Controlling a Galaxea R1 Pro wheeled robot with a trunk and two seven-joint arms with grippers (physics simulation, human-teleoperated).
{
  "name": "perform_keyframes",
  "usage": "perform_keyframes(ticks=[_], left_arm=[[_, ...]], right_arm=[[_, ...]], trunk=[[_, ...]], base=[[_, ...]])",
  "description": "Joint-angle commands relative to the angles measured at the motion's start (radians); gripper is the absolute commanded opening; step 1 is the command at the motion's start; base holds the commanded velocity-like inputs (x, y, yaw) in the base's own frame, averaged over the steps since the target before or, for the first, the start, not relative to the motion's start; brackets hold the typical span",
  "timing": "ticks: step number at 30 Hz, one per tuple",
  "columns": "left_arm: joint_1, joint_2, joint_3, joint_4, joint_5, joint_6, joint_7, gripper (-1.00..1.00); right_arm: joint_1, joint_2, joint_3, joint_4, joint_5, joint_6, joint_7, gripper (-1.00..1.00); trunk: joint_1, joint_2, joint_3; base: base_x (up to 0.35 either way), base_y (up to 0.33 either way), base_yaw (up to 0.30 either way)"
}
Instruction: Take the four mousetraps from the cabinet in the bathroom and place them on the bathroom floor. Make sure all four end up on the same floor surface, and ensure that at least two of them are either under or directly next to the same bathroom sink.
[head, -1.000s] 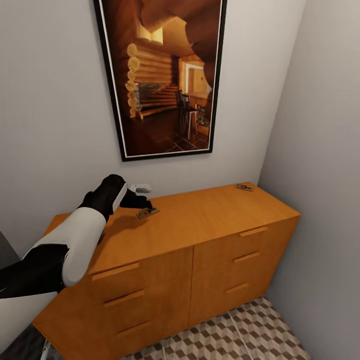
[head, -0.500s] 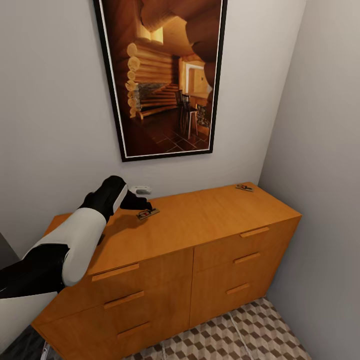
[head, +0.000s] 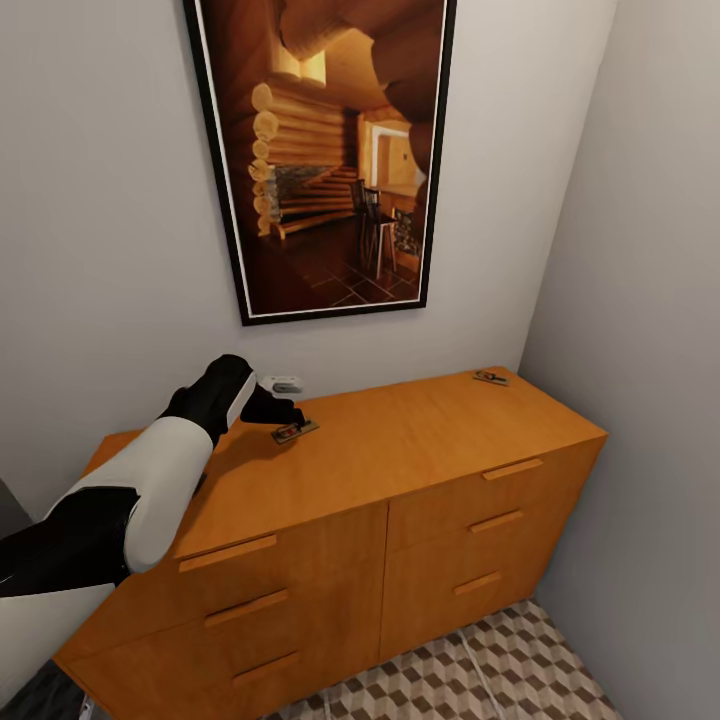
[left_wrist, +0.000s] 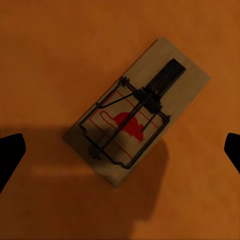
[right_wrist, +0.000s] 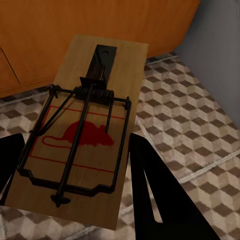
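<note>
The left gripper (left_wrist: 120, 150) hangs wide open and empty over a mousetrap (left_wrist: 136, 124) lying flat on the cabinet (head: 400, 440), fingers either side, presumably to pinch it, while the right gripper (right_wrist: 75, 165) grips another mousetrap (right_wrist: 82, 130) above the floor (right_wrist: 190, 125).

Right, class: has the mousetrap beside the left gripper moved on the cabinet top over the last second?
No. The mousetrap keeps its spot just below the left gripper; the slight shift is the camera's.

Even, soft light — sharp renders; dim left wrist view, blurry shadows
</note>
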Motion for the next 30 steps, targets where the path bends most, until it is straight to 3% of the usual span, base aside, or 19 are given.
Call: perform_keyframes(ticks=[1,30], left_arm=[[0.000,0.000,0.001,-0.001,-0.010,0.003,-0.008,1.00],[0.000,0.000,0.001,0.004,-0.012,0.003,-0.008,1.00]], right_arm=[[-0.001,0.001,0.008,0.001,-0.011,-0.003,0.002,-1.00],[-0.001,0.011,0.009,0.001,-0.011,-0.003,0.003,-1.00]], trunk=[[0.000,-0.001,-0.001],[0.000,-0.001,-0.001]], base=[[0.007,0.000,0.000],[0.023,0.000,0.000]])
